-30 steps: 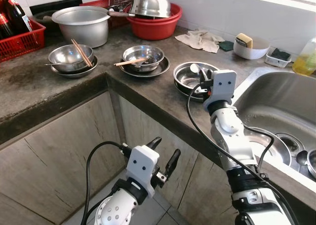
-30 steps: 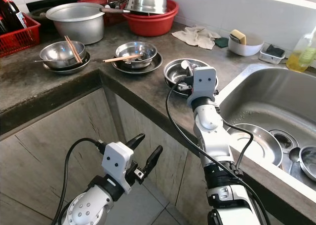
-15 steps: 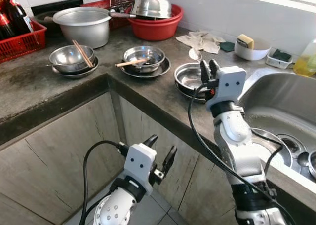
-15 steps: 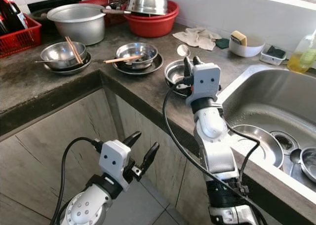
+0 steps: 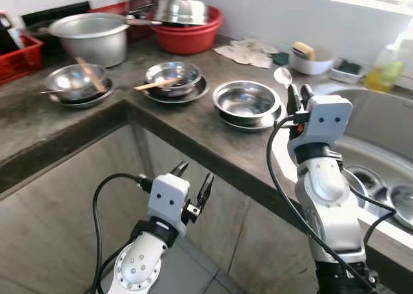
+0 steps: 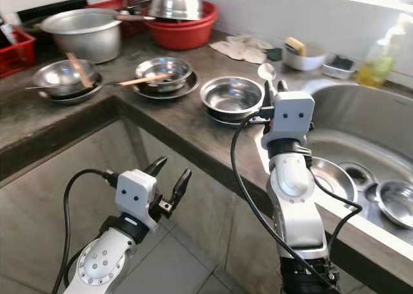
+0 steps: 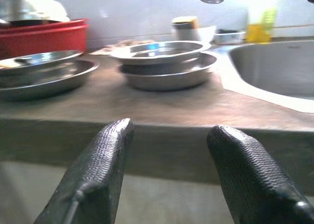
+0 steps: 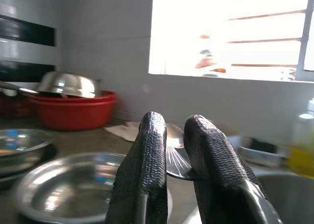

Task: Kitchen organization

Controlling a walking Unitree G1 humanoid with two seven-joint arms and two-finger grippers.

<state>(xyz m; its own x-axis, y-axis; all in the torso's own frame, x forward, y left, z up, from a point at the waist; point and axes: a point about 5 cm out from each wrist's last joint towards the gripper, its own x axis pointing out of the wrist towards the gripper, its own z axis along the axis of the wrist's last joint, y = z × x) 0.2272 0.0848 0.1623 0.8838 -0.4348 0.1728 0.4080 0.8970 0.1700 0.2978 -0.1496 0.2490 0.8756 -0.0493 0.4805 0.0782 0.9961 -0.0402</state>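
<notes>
Pinching a spoon (image 5: 284, 76), the right hand (image 5: 298, 97) hovers beside the sink (image 5: 381, 123) (left hand (image 5: 192, 183) spread).

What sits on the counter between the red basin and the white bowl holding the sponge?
A crumpled pale cloth lies between the red basin and the white bowl, with a small dark pad beside the bowl, seen in the eye views.

Red basin (image 5: 188, 36) at wall, rag (image 5: 245, 52) beside it, yellow soap bottle (image 5: 385, 67) by sink (image 6: 361, 126)
</notes>
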